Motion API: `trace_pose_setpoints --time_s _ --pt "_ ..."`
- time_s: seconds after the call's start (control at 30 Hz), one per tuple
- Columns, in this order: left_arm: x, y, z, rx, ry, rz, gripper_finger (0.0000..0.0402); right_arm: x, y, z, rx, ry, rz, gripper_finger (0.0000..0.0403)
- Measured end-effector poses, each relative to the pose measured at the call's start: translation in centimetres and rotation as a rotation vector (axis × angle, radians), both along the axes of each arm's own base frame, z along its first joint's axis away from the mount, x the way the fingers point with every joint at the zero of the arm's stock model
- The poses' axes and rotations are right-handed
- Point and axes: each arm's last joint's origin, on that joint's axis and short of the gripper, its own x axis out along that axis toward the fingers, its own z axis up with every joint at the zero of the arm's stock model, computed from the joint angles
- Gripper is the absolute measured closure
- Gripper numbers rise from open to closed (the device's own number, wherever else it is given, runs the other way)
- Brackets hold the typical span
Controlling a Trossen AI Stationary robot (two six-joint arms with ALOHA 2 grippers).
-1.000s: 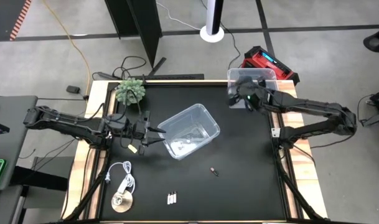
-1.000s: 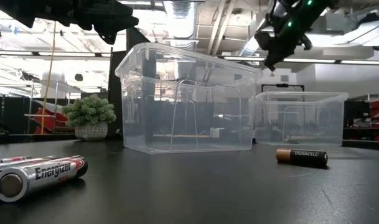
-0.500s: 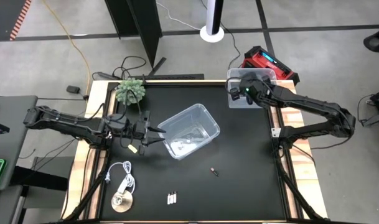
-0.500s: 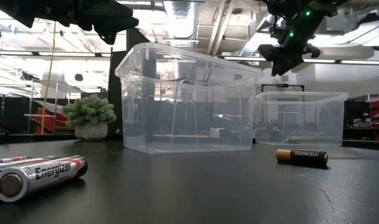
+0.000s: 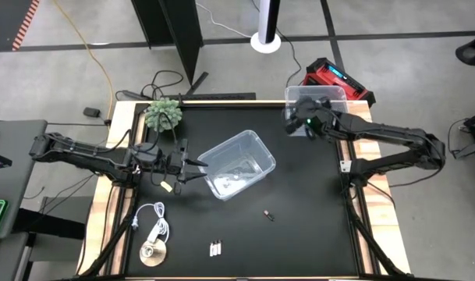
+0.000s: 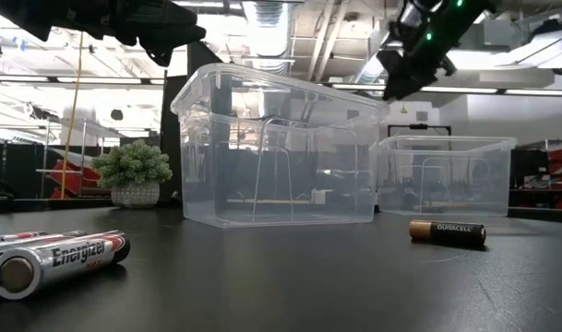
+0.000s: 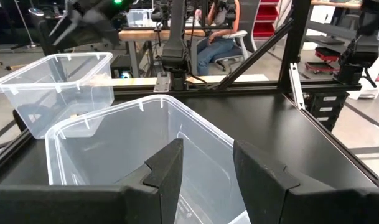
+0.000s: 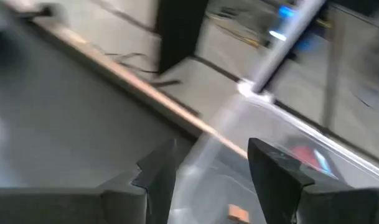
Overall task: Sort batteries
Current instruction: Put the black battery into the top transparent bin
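While apart, right gripper [image 5: 293,125] fingers [image 8: 157,176] empty, a battery just below

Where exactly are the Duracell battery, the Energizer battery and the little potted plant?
Duracell battery [image 6: 448,232]: low view, middle of its dark body.
Energizer battery [image 6: 64,259]: low view, on the printed label.
Potted plant [image 6: 133,164]: low view, on the green foliage.
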Motion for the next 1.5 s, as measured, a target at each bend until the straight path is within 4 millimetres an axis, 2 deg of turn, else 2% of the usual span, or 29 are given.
trace_pose_setpoints --time_s 0.17,0.47,0.63,0.83,1.13,1.5 --pt "0.0 0.0 0.0 -0.006 0.000 0.007 0.0265 1.5 4.0 -0.1 0.059 0.003 0.303 0.0200" --pt "0.0 0.0 0.0 -0.006 0.001 0.016 0.0265 2.8 12.2 -1.5 0.170 -0.001 0.596 0.0207" --pt "0.0 0.0 0.0 -0.005 0.003 0.017 0.0265 3.4 16.5 -3.5 0.240 0.028 0.680 0.0207" --pt "0.0 0.1 0.0 -0.003 0.003 0.037 0.0265 4.5 20.6 -7.4 0.386 0.088 0.698 0.0205" --pt "0.0 0.1 -0.1 -0.005 0.006 0.043 0.0265 5.8 23.4 -12.2 0.536 0.127 0.643 0.0184" --pt "0.0 0.1 -0.1 -0.006 0.009 0.043 0.0265 6.6 24.1 -15.5 0.600 0.187 0.599 0.0184"
